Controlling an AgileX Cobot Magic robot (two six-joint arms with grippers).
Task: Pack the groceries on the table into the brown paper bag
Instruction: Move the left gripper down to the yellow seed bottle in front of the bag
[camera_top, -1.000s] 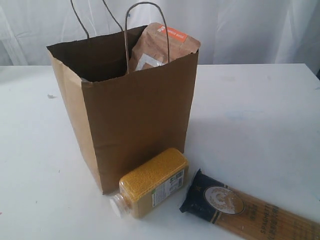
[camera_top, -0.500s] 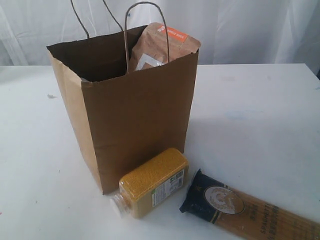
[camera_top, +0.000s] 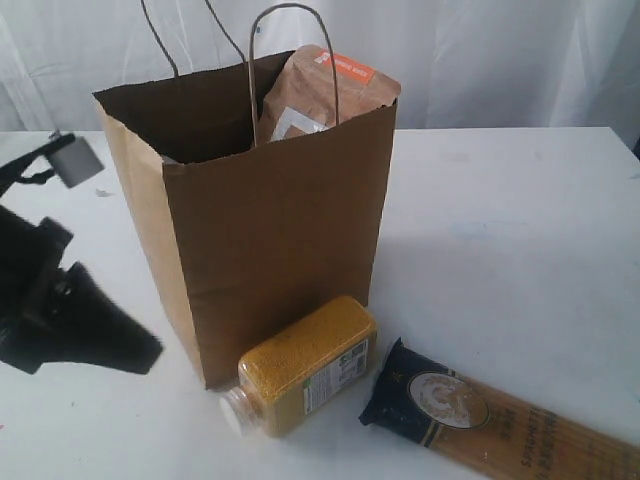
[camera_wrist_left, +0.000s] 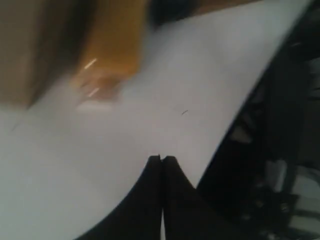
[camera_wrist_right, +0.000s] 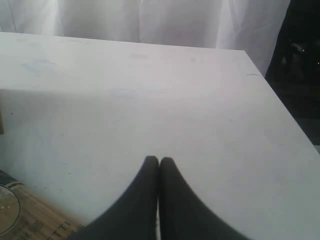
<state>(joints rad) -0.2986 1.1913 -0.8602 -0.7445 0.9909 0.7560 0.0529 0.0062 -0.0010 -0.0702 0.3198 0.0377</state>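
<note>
We see left end effector (camera_wrist_left: 161, 159) closed, empty, left of brown paper bag (camera_top: 280, 250); right end effector (camera_wrist_right: 159, 160) closed above worktop (camera_wrist_right: 150, 100).

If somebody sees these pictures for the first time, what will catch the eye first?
The tall brown bag stands in the middle of the table, a pouch sticking out of its open top. Before it lie a yellow bottle on its side and, to the right, a spaghetti pack. A dark, blurred left arm shows at the exterior view's left edge.
</note>
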